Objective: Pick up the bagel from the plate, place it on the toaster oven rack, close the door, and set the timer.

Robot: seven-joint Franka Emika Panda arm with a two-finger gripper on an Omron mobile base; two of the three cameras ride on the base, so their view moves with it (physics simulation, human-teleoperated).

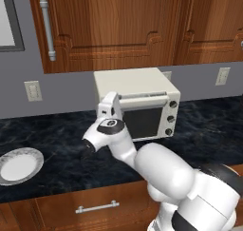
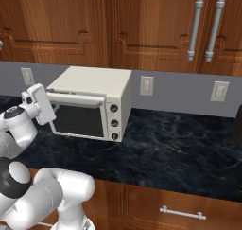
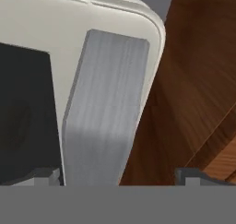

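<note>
The cream toaster oven (image 1: 137, 82) stands at the back of the dark counter, its three knobs (image 2: 114, 122) on the right front. Its door (image 1: 144, 121) stands upright, dark glass facing me. The grey handle (image 3: 108, 112) runs along the door's top edge. My gripper (image 3: 117, 177) is open, one fingertip (image 3: 46, 174) on each side of the handle's left end. In the right base view the gripper (image 2: 52, 111) sits at the door's upper left corner. The round plate (image 1: 19, 164) lies far left on the counter, bare. The bagel and the rack are hidden.
Brown wall cabinets (image 1: 123, 21) hang close above the oven. Wall outlets (image 2: 147, 85) sit behind it. Open dark counter (image 2: 179, 144) stretches to the oven's right. A drawer with a silver pull (image 1: 97, 207) lies below the counter's front edge.
</note>
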